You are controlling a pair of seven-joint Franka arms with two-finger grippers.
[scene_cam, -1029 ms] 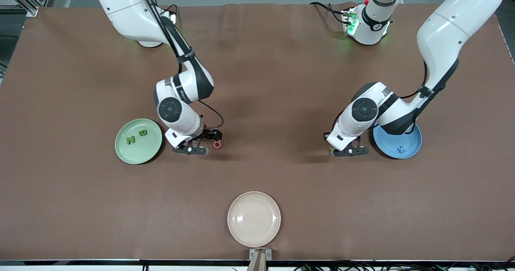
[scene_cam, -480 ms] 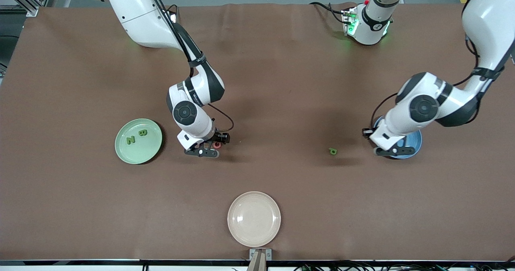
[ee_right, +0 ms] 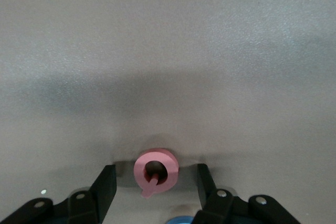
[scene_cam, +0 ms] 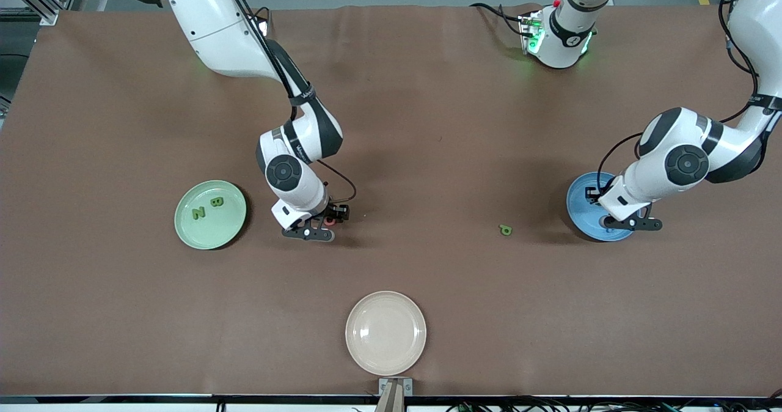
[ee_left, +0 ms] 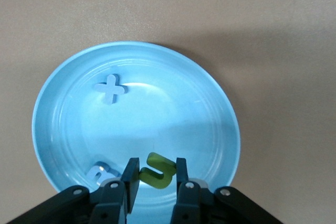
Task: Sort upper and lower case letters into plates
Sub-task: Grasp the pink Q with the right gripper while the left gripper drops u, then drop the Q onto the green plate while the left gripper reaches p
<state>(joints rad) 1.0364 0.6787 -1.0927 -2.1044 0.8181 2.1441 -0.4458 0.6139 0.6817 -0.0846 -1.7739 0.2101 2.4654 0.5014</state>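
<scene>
Left gripper (ee_left: 156,188) hangs over the sky-blue plate (scene_cam: 579,199), its fingers clamped on a green letter (ee_left: 155,171) well above the plate's floor; a blue plus (ee_left: 110,88) and another small blue piece (ee_left: 100,172) lie in that plate; right gripper (ee_right: 156,182) is low over the worktop (scene_cam: 427,125) with its fingers apart on either side of a pink Q-shaped letter (ee_right: 155,168), not touching it; beside it, toward the right arm's end, sits the mint-green plate (scene_cam: 227,227) holding a green N (scene_cam: 198,213) and green B (scene_cam: 216,202); a lone green p (scene_cam: 504,230) lies on the worktop near the blue plate; a cream plate (scene_cam: 385,332) sits nearest the front camera.
</scene>
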